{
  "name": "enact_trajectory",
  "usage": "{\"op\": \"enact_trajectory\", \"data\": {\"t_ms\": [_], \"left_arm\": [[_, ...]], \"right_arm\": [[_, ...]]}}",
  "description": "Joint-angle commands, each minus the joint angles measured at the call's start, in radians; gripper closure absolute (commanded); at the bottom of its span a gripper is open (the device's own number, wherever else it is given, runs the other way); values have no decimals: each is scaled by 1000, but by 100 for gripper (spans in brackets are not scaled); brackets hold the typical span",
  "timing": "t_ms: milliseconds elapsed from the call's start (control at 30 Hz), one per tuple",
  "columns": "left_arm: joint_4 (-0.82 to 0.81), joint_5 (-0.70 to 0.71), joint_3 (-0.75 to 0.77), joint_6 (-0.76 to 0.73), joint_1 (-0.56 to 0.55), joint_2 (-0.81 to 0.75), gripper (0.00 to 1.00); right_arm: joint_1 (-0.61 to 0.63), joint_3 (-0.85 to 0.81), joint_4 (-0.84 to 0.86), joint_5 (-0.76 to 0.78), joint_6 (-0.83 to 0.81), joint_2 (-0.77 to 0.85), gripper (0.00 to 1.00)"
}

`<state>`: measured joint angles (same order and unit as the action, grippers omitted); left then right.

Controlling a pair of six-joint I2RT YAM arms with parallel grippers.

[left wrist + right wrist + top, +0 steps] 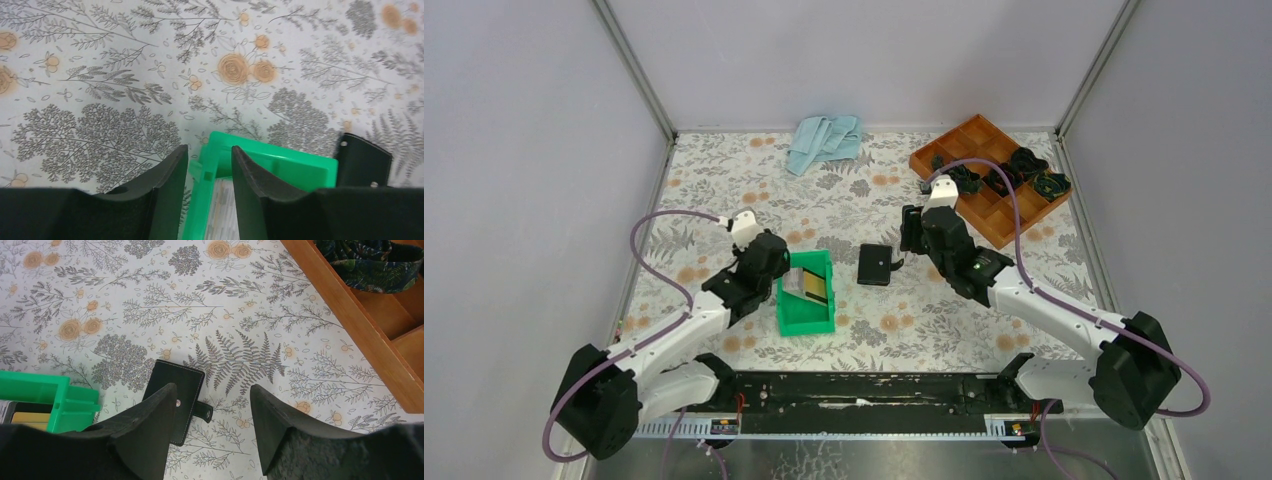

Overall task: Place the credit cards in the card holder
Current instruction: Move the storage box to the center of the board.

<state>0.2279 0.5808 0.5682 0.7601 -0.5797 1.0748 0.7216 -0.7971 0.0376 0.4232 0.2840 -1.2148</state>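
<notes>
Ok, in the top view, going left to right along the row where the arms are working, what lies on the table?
green bin → card holder → brown compartment tray

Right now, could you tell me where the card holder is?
In the top view, the card holder lies closed mid-table, between the green bin on its left and the right gripper.

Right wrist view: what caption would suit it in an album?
Open jaws poised near the closed black card holder on floral tablecloth, green bin left, wooden tray right.
</notes>
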Motion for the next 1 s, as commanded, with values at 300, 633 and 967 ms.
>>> {"op": "enact_trajectory", "data": {"t_ms": [300,633,967], "left_arm": [[-64,-56,-12,-36,5,18,55],[-66,-15,-9,-28,6,64,61],[-93,6,0,-27,6,108,76]], "right_arm": [[13,18,44,-5,-7,15,36],[13,24,45,-8,-8,12,36],[13,33,48,-7,-12,13,36]]}}
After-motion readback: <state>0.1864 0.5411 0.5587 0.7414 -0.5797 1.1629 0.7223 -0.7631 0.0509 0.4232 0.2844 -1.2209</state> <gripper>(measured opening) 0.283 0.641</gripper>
